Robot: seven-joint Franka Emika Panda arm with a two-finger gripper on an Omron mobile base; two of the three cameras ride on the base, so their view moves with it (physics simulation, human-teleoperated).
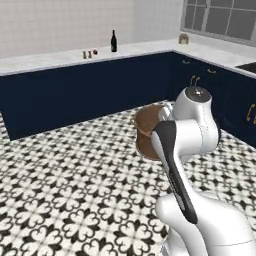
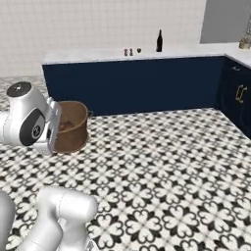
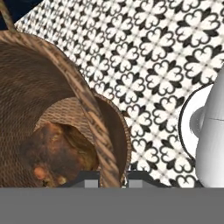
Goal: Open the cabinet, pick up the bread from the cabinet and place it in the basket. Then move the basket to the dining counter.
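Basket (image 1: 147,132) held up off patterned tile floor (image 1: 75,175), close in front of arm's upper joints; seen beside arm head in right base view (image 2: 72,126). Gripper (image 3: 113,178) clamped on basket rim, finger either side of woven edge. Bread (image 3: 52,155) lies inside on basket bottom, golden-brown chunk. Dining counter (image 2: 98,55) well ahead across floor, marble top over plain navy front. Dark bottle (image 2: 159,41) stands on it.

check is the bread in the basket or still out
In. The hand view shows the bread lying on the woven bottom inside the basket, whose rim runs between the gripper fingertips.
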